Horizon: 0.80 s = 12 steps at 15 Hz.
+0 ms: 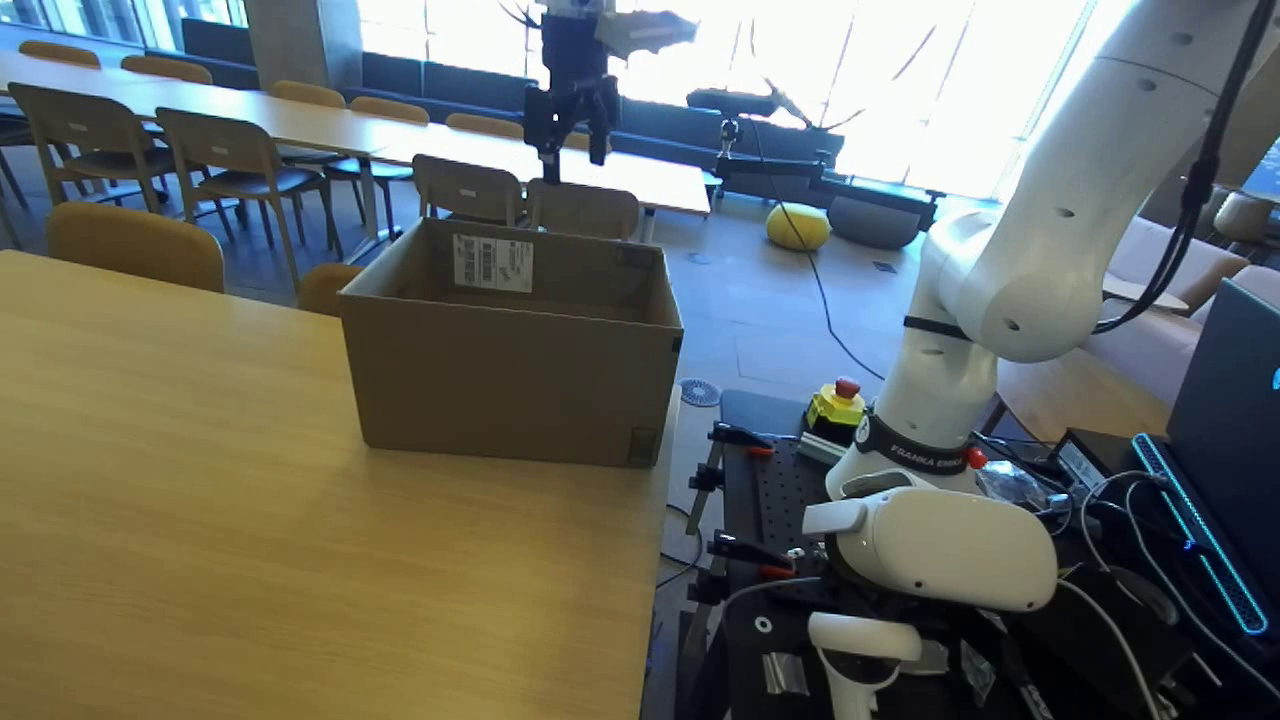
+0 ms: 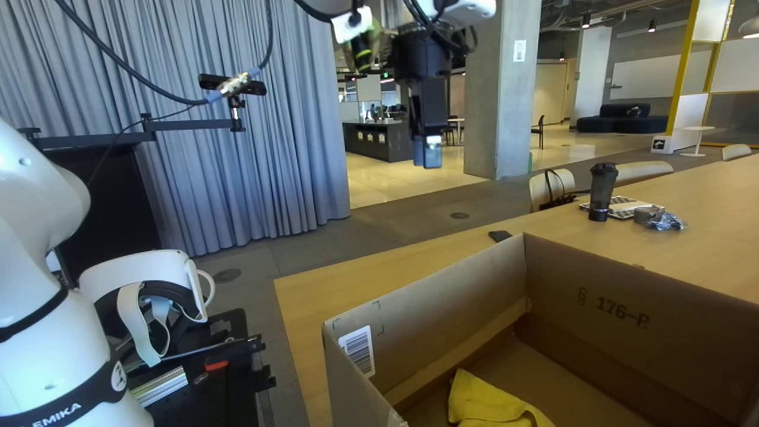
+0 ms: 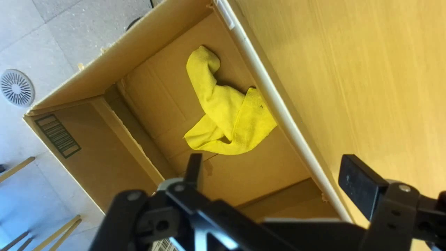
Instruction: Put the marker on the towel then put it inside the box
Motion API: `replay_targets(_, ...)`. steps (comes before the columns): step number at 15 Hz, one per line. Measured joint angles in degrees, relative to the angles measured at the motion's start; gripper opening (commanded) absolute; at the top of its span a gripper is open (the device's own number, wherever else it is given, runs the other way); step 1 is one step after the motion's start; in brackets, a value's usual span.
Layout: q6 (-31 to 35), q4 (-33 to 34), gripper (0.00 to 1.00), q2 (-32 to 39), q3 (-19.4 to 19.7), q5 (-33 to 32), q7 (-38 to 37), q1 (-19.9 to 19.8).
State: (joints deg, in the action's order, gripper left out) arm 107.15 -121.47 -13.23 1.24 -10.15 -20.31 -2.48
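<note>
Gripper (image 3: 275, 174) hangs spread wide, empty; crumpled towel (image 3: 224, 109) in the box (image 1: 505, 380) looks light, floppy, so I'd pinch a raised fold tbh.

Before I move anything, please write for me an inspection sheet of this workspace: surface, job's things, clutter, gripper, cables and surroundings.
Surface: wooden table, bearing the cardboard box.
Yellow towel: crumpled inside the box.
Marker: nothing seen.
Clutter: dark bottle and small flat dark object on the table.
Gripper: open, raised higher than the box, nothing seen in its grasp.
Cables: black cable hanging beside the white arm.
Surroundings: chairs, grey curtain.
</note>
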Motion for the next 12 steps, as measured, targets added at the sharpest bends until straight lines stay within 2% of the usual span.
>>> replay_targets(3,-7.36,-0.57,1.0,-7.02,-3.85,0.83,-0.26,1.64)
replay_targets(6,-12.16,-1.27,1.0,-13.1,-6.11,3.32,-0.26,2.99)
replay_targets(12,-12.48,-5.04,1.0,-23.53,-8.46,7.37,-0.34,4.04)
